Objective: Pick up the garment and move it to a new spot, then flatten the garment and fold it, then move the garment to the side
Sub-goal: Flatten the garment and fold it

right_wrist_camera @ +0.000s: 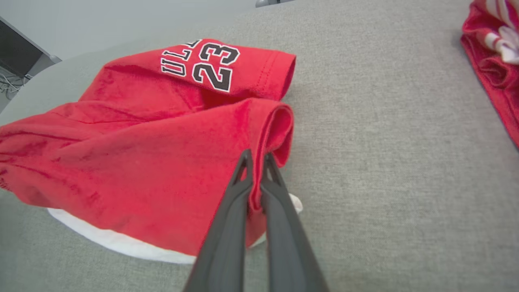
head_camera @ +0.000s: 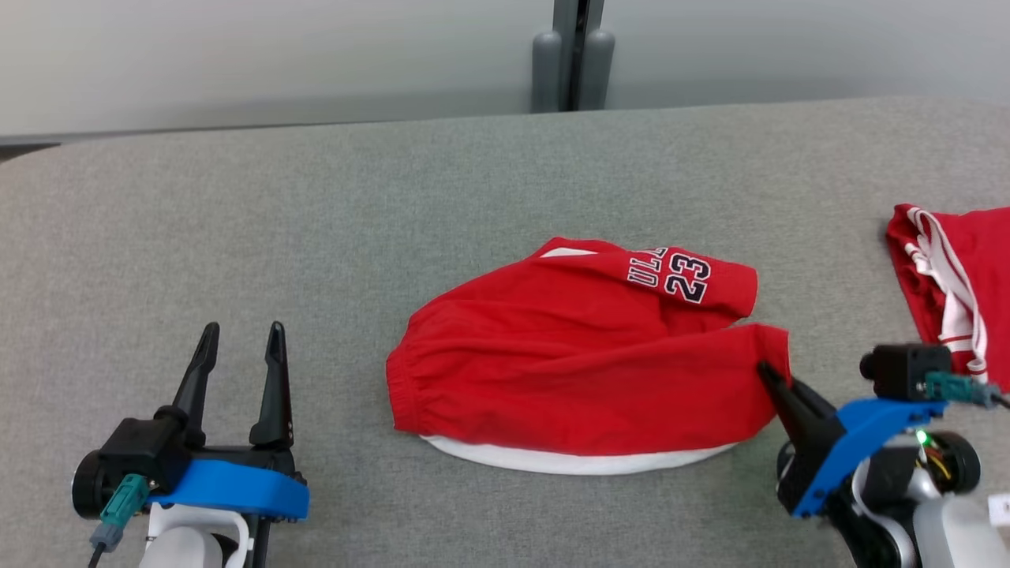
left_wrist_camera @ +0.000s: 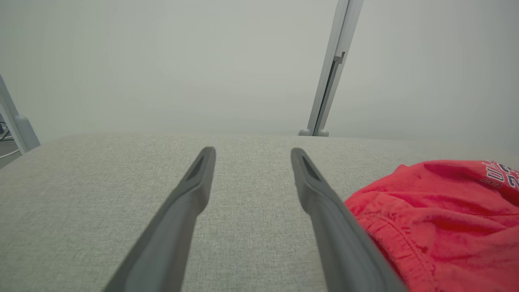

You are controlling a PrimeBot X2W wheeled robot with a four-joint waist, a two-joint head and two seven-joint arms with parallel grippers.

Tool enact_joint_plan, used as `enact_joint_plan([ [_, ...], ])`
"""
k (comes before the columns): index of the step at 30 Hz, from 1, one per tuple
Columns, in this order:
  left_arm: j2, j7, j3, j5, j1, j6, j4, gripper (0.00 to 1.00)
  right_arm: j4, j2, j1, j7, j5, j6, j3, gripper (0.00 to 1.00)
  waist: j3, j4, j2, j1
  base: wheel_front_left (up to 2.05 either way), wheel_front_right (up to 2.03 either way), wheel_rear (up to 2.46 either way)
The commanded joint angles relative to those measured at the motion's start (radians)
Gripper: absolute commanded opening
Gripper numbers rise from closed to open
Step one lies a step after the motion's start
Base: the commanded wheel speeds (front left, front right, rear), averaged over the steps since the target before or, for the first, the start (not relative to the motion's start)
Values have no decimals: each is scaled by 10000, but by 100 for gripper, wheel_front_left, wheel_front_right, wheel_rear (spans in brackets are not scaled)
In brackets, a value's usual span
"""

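The red shorts (head_camera: 576,355) lie rumpled in the middle of the grey padded table (head_camera: 237,197), white lining showing along the near edge. The right gripper (right_wrist_camera: 256,156) is pinched onto the near-right leg hem. The left gripper (head_camera: 243,331) sits spread at the near left, apart from the cloth. Flattening, folding and setting aside all look undone. A second red garment (head_camera: 955,284) lies at the far right.

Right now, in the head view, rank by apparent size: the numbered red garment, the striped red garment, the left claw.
1. numbered red garment
2 or 3, unsure: striped red garment and left claw look alike; garment cut off at the edge, claw nearer the camera.
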Motion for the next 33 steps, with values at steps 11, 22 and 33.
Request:
enact_joint_plan([
  [11,-154,-44,-139,233,-684,-208,134,100,4052,107,-2936,-1872,-262,2,-271,100,731,558,-1,1,0,0,0],
  [22,-303,-44,224,232,-57,-279,458,100,3946,-532,-2370,-4599,-1217,2,12,100,-303,168,-1,1,0,0,0],
  [33,-346,-44,703,476,1017,-188,431,100,1978,-754,-199,-5498,-793,2,743,100,-1329,-523,-1,1,0,0,0],
])
